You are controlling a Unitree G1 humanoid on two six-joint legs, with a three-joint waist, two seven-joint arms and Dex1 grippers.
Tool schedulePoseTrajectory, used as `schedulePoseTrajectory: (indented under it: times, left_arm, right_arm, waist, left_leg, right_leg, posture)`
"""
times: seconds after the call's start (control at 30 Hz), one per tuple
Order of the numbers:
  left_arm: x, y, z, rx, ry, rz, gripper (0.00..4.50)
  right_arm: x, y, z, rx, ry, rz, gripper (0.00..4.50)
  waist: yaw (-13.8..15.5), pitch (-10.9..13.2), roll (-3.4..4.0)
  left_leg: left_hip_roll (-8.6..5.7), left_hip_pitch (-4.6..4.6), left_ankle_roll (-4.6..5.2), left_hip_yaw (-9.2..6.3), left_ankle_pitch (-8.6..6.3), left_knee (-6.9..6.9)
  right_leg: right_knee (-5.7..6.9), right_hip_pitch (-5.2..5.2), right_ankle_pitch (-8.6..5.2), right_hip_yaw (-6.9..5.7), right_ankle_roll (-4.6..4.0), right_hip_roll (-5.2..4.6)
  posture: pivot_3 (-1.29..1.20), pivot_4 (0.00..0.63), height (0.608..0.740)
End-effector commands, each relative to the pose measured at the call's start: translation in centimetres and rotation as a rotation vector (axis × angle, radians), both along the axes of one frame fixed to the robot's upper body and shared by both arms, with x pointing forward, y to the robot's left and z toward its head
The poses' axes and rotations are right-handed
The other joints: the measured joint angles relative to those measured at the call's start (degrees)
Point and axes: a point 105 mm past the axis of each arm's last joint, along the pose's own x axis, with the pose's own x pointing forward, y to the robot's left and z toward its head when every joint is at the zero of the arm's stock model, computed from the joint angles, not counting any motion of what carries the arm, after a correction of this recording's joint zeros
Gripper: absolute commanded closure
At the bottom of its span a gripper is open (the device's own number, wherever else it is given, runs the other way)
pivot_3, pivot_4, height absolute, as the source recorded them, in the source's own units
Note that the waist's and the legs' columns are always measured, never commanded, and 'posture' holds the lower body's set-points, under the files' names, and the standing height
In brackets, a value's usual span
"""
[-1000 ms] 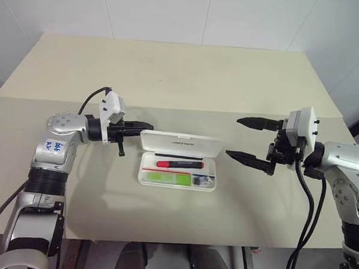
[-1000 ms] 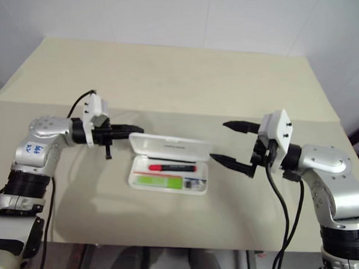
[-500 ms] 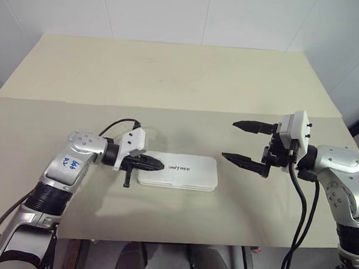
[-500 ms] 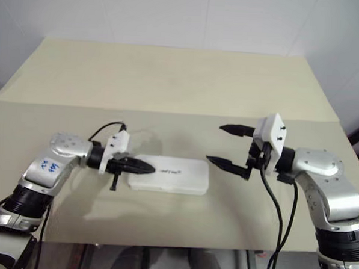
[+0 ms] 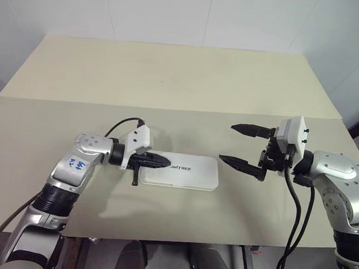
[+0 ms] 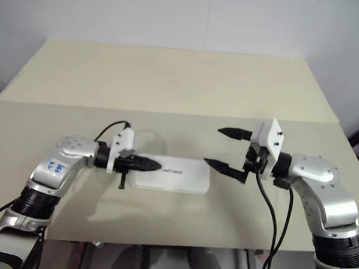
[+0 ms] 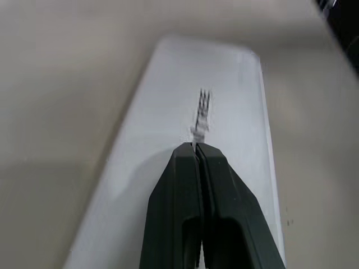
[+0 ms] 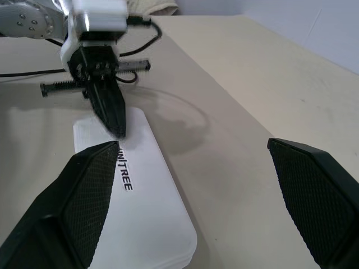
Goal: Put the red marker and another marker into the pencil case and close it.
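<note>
The white pencil case (image 5: pixel 186 172) lies shut and flat on the table, its dark logo text facing up. The red marker and the other marker are hidden inside it. My left gripper (image 5: pixel 166 162) is shut, and its tip rests on the left part of the lid, just beside the logo; the left wrist view shows the closed fingertips (image 7: pixel 195 148) against the lid (image 7: pixel 224 95). My right gripper (image 5: pixel 227 143) hangs open just right of the case, above the table, holding nothing. The right wrist view shows the case (image 8: pixel 151 196) and the left gripper (image 8: pixel 115 126) between my right fingers.
The beige table (image 5: pixel 170 80) runs back to a white wall, with a seam crossing it behind the case. Its front edge lies close below the case. Black cables hang from both wrists.
A second ago the lid stood open with the markers showing inside. The left gripper swept it down, and the case now lies shut under the gripper's tip. The right gripper barely moved.
</note>
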Motion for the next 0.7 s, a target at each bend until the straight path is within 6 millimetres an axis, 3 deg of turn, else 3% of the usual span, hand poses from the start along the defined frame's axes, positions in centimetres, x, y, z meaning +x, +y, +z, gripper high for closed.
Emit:
schedulePoseTrajectory:
  times: [0.03,0.17,0.33,0.47,0.5,0.7]
  left_arm:
    - [0.4,2.1,4.9,-0.112,-0.156,0.058,4.28]
    - [0.1,4.8,7.3,-0.163,-0.215,0.164,3.18]
    - [-0.7,7.9,7.5,-0.136,-0.245,0.275,1.53]
    - [-1.6,9.1,7.2,-0.121,-0.235,0.313,0.21]
    - [-1.8,9.4,7.0,-0.118,-0.23,0.32,0.02]
    - [-2.6,9.6,6.7,-0.099,-0.212,0.334,0.02]
  right_arm:
    - [0.0,-1.0,0.8,0.0,-0.042,-0.012,0.0]
    - [0.3,-2.1,0.9,-0.005,-0.047,-0.037,0.0]
    - [0.5,-3.7,0.9,-0.058,-0.072,-0.07,0.0]
    - [0.6,-4.6,1.6,-0.068,-0.087,-0.079,0.0]
    - [0.6,-4.8,1.7,-0.075,-0.09,-0.077,0.0]
    - [1.0,-5.8,1.7,-0.141,-0.093,-0.056,0.0]
  waist:
    - [-0.02,0.0,0.0]
    - [0.06,0.01,0.01]
    - [0.09,0.01,0.01]
    - [0.11,0.01,0.01]
    - [0.09,0.01,0.01]
    - [0.05,0.02,0.02]
  left_leg:
    - [0.01,0.0,0.01,0.0,0.0,-0.05]
    - [0.02,-0.01,0.01,-0.03,-0.04,-0.12]
    - [0.03,-0.03,-0.05,0.01,-0.12,-0.11]
    - [0.03,-0.03,-0.05,0.0,-0.12,-0.08]
    - [0.03,-0.03,-0.05,0.0,-0.12,-0.07]
    - [0.04,-0.01,-0.05,0.02,-0.12,-0.07]
  right_leg:
    - [0.01,-0.03,-0.01,-0.02,-0.01,0.01]
    - [-0.03,-0.05,-0.04,-0.07,-0.03,0.0]
    - [-0.13,-0.03,-0.07,-0.07,0.0,-0.04]
    - [-0.11,-0.03,-0.08,-0.08,-0.02,-0.03]
    - [-0.11,-0.03,-0.08,-0.08,-0.02,-0.04]
    - [-0.11,-0.02,-0.08,-0.08,-0.03,-0.04]
  posture:
    - [0.0,0.15,0.74]
    - [0.0,0.15,0.74]
    - [0.0,0.15,0.74]
    - [0.0,0.15,0.74]
    - [0.0,0.15,0.74]
    - [0.0,0.15,0.74]
